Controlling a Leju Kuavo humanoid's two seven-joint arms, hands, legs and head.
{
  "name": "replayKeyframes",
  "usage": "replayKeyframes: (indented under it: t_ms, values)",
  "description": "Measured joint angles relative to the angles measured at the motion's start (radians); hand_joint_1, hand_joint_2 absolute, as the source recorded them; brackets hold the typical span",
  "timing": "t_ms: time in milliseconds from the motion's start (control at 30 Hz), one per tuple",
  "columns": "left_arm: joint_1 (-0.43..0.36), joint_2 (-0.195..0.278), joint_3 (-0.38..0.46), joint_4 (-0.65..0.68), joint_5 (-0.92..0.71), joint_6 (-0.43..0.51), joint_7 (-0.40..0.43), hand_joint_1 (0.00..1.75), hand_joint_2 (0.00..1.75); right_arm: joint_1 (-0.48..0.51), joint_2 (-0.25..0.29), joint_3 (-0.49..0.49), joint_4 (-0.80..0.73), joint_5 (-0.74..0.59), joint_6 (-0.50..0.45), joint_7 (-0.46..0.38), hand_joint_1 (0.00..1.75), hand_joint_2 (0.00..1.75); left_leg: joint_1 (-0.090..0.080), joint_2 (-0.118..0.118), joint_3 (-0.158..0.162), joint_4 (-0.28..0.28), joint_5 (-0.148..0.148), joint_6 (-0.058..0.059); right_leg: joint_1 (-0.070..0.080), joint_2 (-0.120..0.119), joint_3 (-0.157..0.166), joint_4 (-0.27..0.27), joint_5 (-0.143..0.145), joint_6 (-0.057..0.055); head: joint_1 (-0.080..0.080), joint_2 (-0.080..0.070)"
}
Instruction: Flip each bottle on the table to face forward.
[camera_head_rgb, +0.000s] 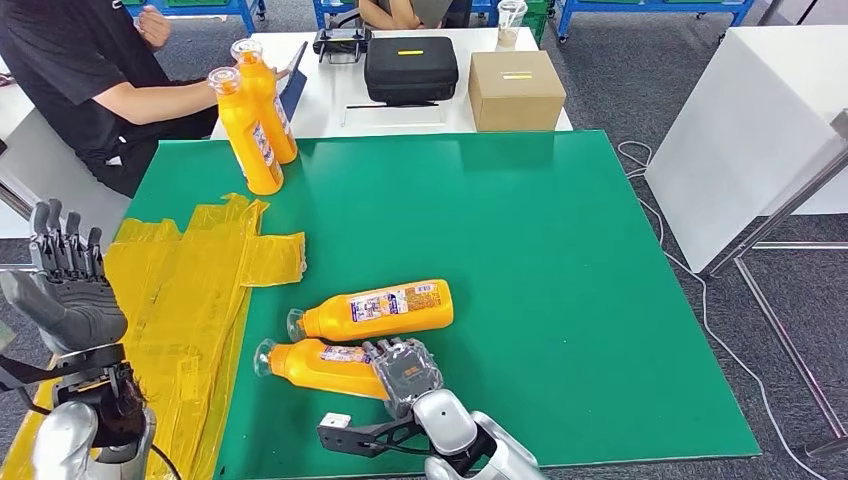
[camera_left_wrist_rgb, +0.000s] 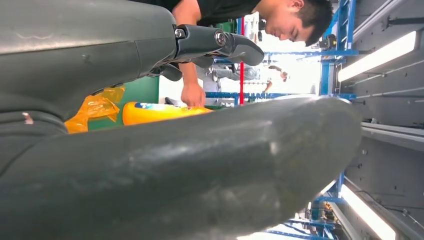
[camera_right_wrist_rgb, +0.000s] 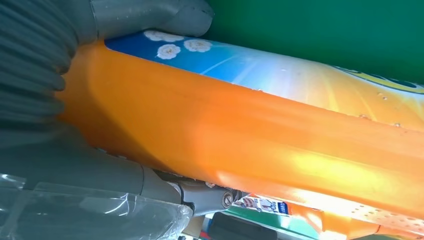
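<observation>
The right hand grips the near bottle, lying lengthwise, cap toward frame left, on the green counter; the left hand hangs open.

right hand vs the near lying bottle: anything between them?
Nothing visible. The right hand is already on the near lying bottle, its fingers wrapped around the body. The second lying bottle sits just beyond on the green mat, close behind, not in between.
</observation>
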Motion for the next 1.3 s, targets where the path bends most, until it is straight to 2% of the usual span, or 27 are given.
replayKeyframes:
  t_ms: [300,467,633,967,1033,1133,1267,1300]
  values:
    - [-0.017,-0.008,-0.013,0.012,0.003,-0.003,0.007,0.00,0.00,0.027,0.001,-0.028,-0.031,-0.025,-0.013,0.002,1.75,1.75,0.000,0.000,-0.001,0.000,0.000,0.000,-0.001,0.000,0.000,0.000,0.000,0.000,0.000,0.000]
    - [0.001,-0.008,-0.013,0.012,0.007,-0.019,0.012,0.00,0.00,0.116,-0.001,-0.081,-0.191,-0.121,-0.038,0.014,1.75,1.75,-0.001,-0.002,-0.006,0.000,0.000,0.000,-0.002,-0.001,-0.003,0.000,0.000,0.000,0.000,0.000]
    - [0.019,-0.008,-0.013,0.012,0.010,-0.027,0.011,0.00,0.00,0.200,-0.009,-0.114,-0.351,-0.145,-0.020,0.034,1.75,1.75,0.000,-0.002,-0.013,0.000,0.000,0.000,-0.002,-0.001,-0.011,0.000,0.000,0.001,0.000,0.000]
    - [0.021,-0.008,-0.013,0.012,0.010,-0.027,0.011,0.00,0.00,0.230,-0.019,-0.132,-0.423,-0.150,-0.022,0.033,1.75,1.75,0.000,-0.002,-0.016,0.000,0.000,0.000,-0.001,-0.001,-0.014,0.000,0.000,0.001,0.000,0.000]
    - [0.022,-0.008,-0.013,0.012,0.010,-0.028,0.010,0.00,0.00,0.234,-0.021,-0.135,-0.433,-0.176,-0.045,0.011,1.75,1.75,0.000,-0.002,-0.016,0.000,0.000,0.000,-0.001,-0.001,-0.014,0.000,0.000,0.001,0.000,0.000]
    - [0.035,-0.008,-0.013,0.012,0.011,-0.031,-0.004,0.00,0.00,0.242,-0.033,-0.146,-0.488,-0.278,-0.110,-0.065,1.75,1.75,0.000,-0.002,-0.017,0.000,0.000,0.000,-0.002,-0.001,-0.015,0.000,0.000,0.001,0.000,0.000]
    - [0.058,-0.007,-0.013,0.012,0.014,-0.041,-0.033,0.00,1.75,0.246,-0.065,-0.171,-0.611,-0.386,-0.173,-0.151,1.75,1.75,-0.001,-0.002,-0.017,0.000,0.000,0.000,-0.002,-0.001,-0.015,0.000,0.000,0.001,0.000,0.000]
    - [0.063,-0.007,-0.013,0.012,0.017,-0.045,-0.039,0.00,1.75,0.248,-0.073,-0.177,-0.641,-0.400,-0.184,-0.166,1.75,1.75,-0.001,-0.002,-0.018,0.000,0.000,0.000,-0.002,-0.001,-0.015,0.000,0.000,0.001,0.000,0.000]
